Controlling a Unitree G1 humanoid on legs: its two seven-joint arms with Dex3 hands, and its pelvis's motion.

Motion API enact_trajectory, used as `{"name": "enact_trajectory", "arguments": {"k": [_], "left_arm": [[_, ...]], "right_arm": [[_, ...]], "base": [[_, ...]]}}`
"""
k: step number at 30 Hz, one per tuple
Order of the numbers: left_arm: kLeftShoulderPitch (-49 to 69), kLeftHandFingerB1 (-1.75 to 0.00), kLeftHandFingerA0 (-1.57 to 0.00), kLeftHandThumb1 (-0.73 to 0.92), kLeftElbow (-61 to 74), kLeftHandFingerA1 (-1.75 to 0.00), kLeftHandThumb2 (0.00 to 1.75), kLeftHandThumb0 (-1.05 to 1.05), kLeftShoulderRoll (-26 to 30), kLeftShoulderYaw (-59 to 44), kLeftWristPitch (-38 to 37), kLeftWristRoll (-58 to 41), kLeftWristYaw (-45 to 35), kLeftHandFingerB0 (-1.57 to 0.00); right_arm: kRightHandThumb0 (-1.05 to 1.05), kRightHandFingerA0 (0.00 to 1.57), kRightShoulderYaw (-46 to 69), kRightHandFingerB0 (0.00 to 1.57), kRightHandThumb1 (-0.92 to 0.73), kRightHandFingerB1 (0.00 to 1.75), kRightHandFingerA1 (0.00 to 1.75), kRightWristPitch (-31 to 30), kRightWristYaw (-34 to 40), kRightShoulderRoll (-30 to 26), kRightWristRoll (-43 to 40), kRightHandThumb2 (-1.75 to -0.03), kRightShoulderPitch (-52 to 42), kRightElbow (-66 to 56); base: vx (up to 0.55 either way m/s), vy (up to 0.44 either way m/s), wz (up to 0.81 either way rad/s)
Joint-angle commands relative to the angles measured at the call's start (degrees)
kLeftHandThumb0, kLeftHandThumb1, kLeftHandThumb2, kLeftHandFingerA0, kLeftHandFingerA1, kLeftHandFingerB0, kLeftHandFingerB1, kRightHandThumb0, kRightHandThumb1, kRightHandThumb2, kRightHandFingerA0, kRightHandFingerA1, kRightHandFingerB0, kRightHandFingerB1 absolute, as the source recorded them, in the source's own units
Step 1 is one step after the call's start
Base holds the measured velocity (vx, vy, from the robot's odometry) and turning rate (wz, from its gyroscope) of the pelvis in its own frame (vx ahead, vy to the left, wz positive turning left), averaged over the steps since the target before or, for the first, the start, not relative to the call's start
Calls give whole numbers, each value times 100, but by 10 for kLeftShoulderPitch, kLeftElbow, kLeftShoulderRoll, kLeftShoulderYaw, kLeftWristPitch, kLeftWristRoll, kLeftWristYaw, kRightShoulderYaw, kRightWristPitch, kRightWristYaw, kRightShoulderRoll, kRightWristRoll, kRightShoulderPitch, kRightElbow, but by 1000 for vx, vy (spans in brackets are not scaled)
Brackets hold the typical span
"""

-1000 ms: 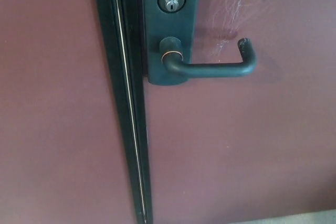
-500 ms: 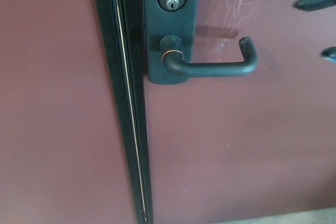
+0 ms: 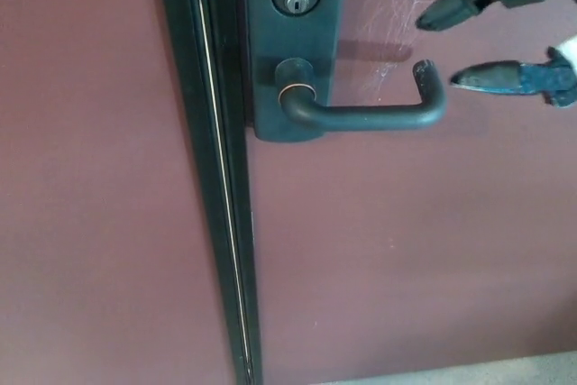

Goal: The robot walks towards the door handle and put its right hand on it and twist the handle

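My right hand [image 3: 505, 15] hangs released at the top right of my view, 3 fingers [image 3: 491, 75] spread, just beside the handle [image 3: 370, 114]. It looks rigid, smooth metal, sprung; I'd grip the straight bar near its upturned end.

The right hand [image 3: 505, 15] now reaches much further in from the upper right toward the door handle [image 3: 379, 116]. A second ago it is out of view; half a second ago only its fingertips show at the edge. Its fingers [image 3: 455, 9] are spread apart and hold nothing: two lie above the door handle's upturned end, and the lowest tip sits just beside that end, apart from it.
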State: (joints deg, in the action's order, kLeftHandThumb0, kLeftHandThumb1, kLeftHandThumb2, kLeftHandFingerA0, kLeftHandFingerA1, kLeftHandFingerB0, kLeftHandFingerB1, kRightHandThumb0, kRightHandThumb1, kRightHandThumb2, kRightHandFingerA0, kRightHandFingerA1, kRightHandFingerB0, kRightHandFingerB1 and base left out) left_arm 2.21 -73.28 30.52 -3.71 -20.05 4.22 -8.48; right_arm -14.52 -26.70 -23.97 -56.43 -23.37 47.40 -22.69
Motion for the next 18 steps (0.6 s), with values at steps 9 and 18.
{"name": "enact_trajectory", "arguments": {"k": [9,18], "left_arm": [[3,-44,-51,51,-12,-48,66,-31,8,10,11,18,-3,-43],[2,-44,-51,51,-13,-48,66,-32,8,11,11,21,-4,-43]], "right_arm": [[-46,57,-96,49,-52,37,42,-89,-54,76,141,-56,47,48],[-44,56,-112,49,-52,37,42,-118,-95,97,182,-56,74,57]], "base": [[0,0,0],[0,0,0]]}}
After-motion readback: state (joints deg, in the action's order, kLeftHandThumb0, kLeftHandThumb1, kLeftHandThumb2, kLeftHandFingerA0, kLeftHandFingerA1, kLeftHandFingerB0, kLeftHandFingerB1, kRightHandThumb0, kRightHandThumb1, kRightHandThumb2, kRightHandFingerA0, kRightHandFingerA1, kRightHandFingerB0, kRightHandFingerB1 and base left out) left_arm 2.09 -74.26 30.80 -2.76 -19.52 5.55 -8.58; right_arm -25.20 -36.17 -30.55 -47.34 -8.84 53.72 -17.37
